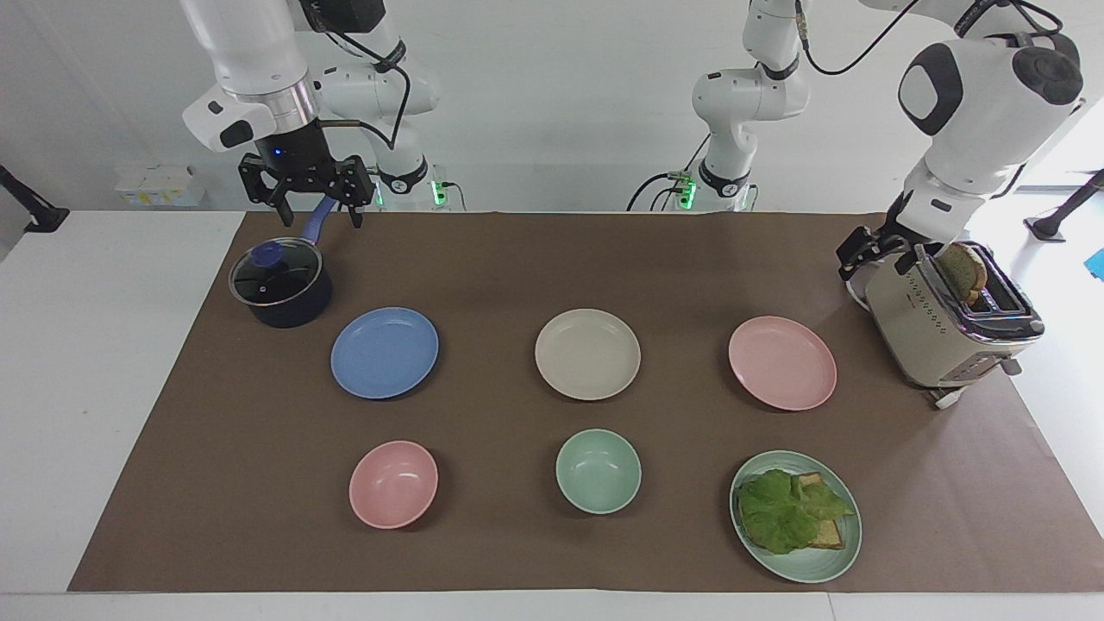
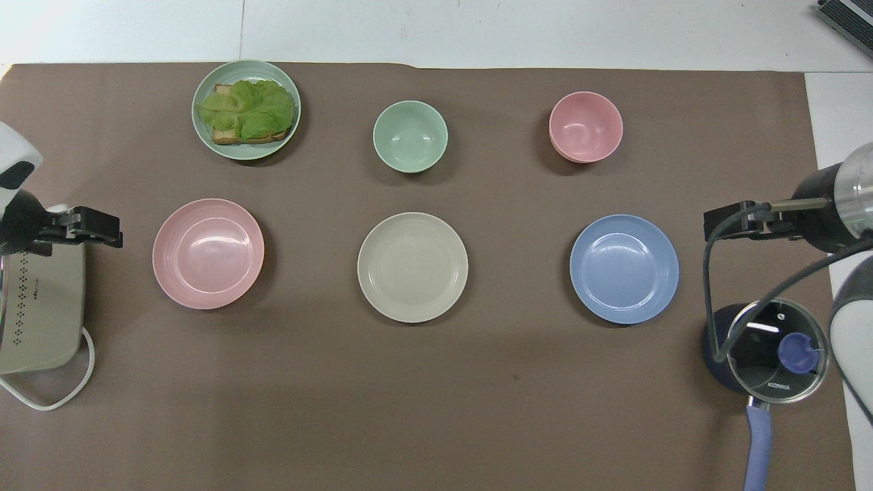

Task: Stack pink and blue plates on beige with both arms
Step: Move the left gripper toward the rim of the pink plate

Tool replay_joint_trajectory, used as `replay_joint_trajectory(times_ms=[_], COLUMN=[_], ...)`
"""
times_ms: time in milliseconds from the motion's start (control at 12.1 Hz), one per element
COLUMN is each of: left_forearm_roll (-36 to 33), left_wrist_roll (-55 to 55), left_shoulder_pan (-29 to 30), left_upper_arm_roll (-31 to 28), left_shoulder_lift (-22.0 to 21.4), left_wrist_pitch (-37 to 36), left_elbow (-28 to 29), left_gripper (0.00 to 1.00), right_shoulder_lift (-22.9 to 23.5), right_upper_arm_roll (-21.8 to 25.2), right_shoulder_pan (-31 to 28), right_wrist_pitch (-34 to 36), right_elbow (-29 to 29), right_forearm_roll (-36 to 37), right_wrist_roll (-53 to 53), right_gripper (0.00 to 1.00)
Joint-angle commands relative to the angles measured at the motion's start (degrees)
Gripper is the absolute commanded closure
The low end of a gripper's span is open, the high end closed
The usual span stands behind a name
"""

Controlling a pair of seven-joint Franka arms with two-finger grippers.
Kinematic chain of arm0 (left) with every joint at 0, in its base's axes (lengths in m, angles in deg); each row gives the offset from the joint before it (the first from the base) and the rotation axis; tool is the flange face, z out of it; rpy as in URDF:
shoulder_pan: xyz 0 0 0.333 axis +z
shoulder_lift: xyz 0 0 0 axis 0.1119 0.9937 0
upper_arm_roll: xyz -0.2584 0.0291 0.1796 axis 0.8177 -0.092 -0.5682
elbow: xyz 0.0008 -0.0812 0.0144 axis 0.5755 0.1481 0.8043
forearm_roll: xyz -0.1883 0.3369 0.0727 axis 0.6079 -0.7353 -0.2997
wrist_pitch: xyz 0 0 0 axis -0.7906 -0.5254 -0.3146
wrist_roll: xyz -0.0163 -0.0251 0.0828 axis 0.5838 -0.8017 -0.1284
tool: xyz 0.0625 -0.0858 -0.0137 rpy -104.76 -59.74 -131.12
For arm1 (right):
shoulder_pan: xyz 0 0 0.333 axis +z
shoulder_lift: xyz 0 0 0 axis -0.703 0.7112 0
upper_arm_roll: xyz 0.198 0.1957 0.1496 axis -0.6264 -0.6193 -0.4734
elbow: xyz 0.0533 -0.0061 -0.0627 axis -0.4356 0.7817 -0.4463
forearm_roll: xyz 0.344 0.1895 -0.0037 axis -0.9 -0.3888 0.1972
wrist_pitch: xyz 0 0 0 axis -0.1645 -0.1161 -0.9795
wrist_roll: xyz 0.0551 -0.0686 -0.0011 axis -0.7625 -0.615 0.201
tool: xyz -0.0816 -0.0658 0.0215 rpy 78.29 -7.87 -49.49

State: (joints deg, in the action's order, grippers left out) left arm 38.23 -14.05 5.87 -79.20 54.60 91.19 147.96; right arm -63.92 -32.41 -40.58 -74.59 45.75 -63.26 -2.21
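**Desk:** What does the table look like?

**Photographer:** Three matte, shallow round plates of equal size sit in a row across the middle of a brown mat (image 1: 483, 259). The beige plate (image 1: 587, 354) is in the centre, the blue plate (image 1: 385, 353) toward the right arm's end, the pink plate (image 1: 782, 362) toward the left arm's end. All three lie flat, empty and well apart, each with a raised rim and a faint sheen on the inner ring.

**Desk:** And the arms?

**Photographer:** The right gripper (image 1: 314, 207) hangs near a dark lidded pot (image 1: 280, 284), its jaws released and holding nothing. The left gripper (image 1: 873, 257) is high above the table by the toaster (image 1: 940, 328), on the side facing the pink plate, jaws likewise spread and empty. Neither touches a plate.

**Desk:** Anything else on the mat?

**Photographer:** Farther from the robots is a second row: a pink bowl (image 1: 393, 484), a green bowl (image 1: 598, 472), and a green plate (image 1: 811, 565) carrying toast with lettuce (image 1: 789, 511). A slice of bread (image 1: 963, 270) stands in the toaster's slot.
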Motion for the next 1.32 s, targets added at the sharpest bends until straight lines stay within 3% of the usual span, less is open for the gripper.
replay_joint_trajectory(times_ms=[0, 412, 742, 1154, 1236], left_forearm_roll=[0.85, 0.94, 2.25, 2.70, 2.70], left_wrist_roll=[-2.07, -1.89, -1.89, -2.33, -2.86], left_shoulder_pan=[0.99, 3.54, 2.92, 2.75, 2.75], left_upper_arm_roll=[0.27, 0.36, 0.36, 0.36, 0.36], left_shoulder_lift=[-0.81, 6.21, 11.22, 11.49, 11.58], left_wrist_pitch=[9.75, 14.62, 23.06, 24.05, 23.78], left_elbow=[8.69, 11.61, 15.22, 18.04, 17.86], left_gripper=[0.00, 0.00, 0.00, 0.00, 0.49], right_shoulder_lift=[-0.73, -0.73, -0.82, -0.82, -0.90], right_upper_arm_roll=[-0.14, -0.14, -0.14, -0.14, -0.14], right_shoulder_pan=[-0.92, -0.92, -0.92, -0.92, -0.92], right_wrist_pitch=[0.95, 0.95, 0.95, 0.95, 0.95], right_elbow=[0.28, 0.37, 0.46, 0.54, 0.54], right_forearm_roll=[-1.77, -1.77, -1.77, -1.77, -1.77], right_wrist_roll=[-1.81, -1.90, -1.90, -1.81, -1.81], right_gripper=[0.00, 0.00, 0.00, 0.00, 0.00])
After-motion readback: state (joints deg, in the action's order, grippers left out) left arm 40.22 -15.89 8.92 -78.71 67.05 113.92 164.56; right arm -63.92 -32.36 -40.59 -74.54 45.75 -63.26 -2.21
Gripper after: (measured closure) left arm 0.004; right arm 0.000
